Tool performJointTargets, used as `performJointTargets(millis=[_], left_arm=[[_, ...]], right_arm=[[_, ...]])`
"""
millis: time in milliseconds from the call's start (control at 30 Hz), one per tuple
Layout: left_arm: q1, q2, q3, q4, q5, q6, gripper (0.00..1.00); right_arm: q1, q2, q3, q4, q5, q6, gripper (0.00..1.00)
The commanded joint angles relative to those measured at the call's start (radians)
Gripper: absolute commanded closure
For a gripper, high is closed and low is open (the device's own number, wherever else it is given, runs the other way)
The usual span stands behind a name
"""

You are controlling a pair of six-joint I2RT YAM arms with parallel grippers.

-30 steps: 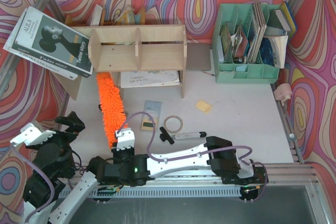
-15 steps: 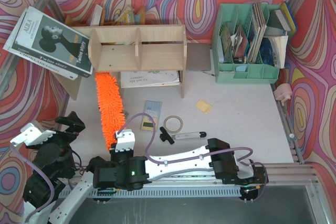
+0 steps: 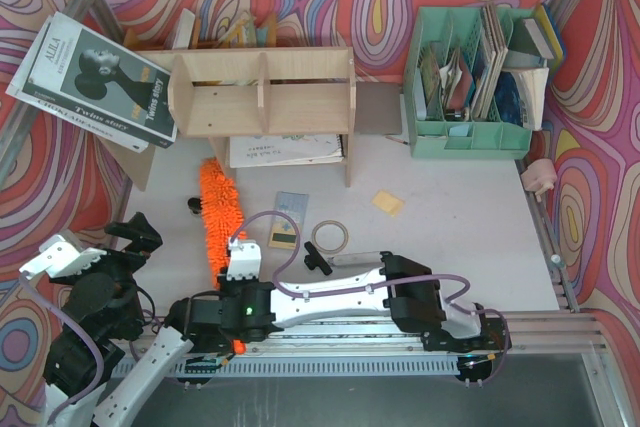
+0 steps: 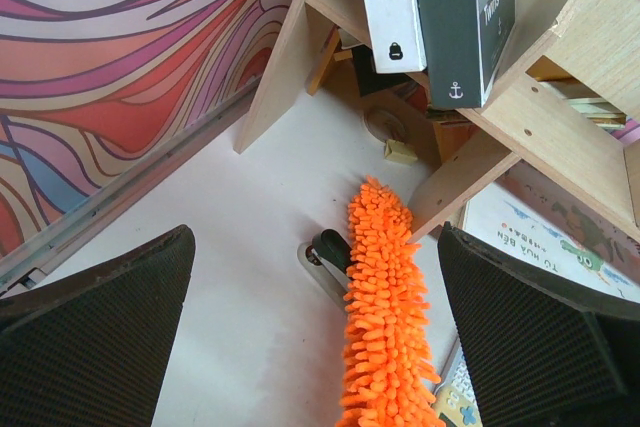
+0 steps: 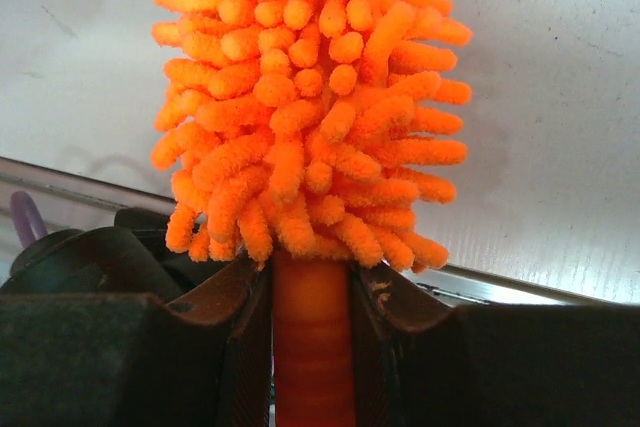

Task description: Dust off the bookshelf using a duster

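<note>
From above, there was one bookshelf (image 3: pixel 260 92) with two compartments in the upper middle of the frame, and one orange duster (image 3: pixel 220 212) left of centre, just below the shelf's left end. Its fluffy tip was up against the wood. Also counted were two large books (image 3: pixel 95 77) leaning at the upper left, one green file organiser (image 3: pixel 470 97) at the upper right, one tape ring (image 3: pixel 330 237), one yellow note (image 3: pixel 388 202) and one pen-like tool (image 3: pixel 355 259) near the middle.

Of the two arms, the right arm (image 3: pixel 400 297) lay low across the bottom of the frame, stretched leftward. The right gripper (image 3: pixel 232 282) sat at the duster's lower end. The left arm (image 3: pixel 95 297) was folded up in the lower left corner.

In the left wrist view, two upright books, one white (image 4: pixel 390 7) and one dark (image 4: pixel 465 17), stood on the shelf at the top. The duster ran up from the bottom centre towards a shelf leg. The left gripper (image 4: pixel 320 327) had its two black fingers spread to the lower corners, wide apart and holding nothing.

In the right wrist view, one duster head filled the upper centre. Its slim handle was pinched tight between the two fingers at the bottom edge.
</note>
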Motion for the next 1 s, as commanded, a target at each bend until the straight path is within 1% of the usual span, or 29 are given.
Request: performJointTargets(millis=[0, 167, 267, 467, 567, 667, 733, 833, 967], left_arm=[[0.006, -0.004, -0.006, -0.020, -0.006, -0.005, 0.02], [0.006, -0.004, -0.006, -0.016, -0.006, -0.005, 0.02], [0.006, 0.000, -0.006, -0.014, -0.002, -0.003, 0.02], [0.006, -0.006, -0.007, -0.015, -0.001, -0.003, 0.02], [0.006, -0.004, -0.008, -0.011, -0.001, 0.000, 0.02], [0.006, -0.002, -0.007, -0.014, -0.001, -0.001, 0.02], [0.006, -0.002, -0.008, -0.014, -0.002, -0.002, 0.02], [0.006, -0.003, -0.007, -0.014, -0.003, -0.002, 0.02], [0.006, -0.001, -0.007, -0.018, -0.006, -0.003, 0.02]], right_arm=[[-0.004, -0.068, -0.048, -0.014, 0.113, 0.029, 1.00], [0.089, -0.130, -0.069, 0.077, 0.359, -0.072, 1.00], [0.118, -0.134, -0.065, 0.091, 0.438, -0.106, 1.00], [0.109, -0.128, -0.094, 0.078, 0.397, -0.067, 1.00], [0.078, -0.117, -0.096, 0.067, 0.309, -0.054, 1.00], [0.037, -0.094, -0.090, 0.027, 0.209, -0.015, 1.00], [0.024, -0.076, -0.069, -0.016, 0.168, 0.009, 1.00], [0.023, -0.053, -0.030, -0.052, 0.166, 0.003, 1.00], [0.023, -0.057, -0.024, -0.011, 0.180, -0.053, 1.00]])
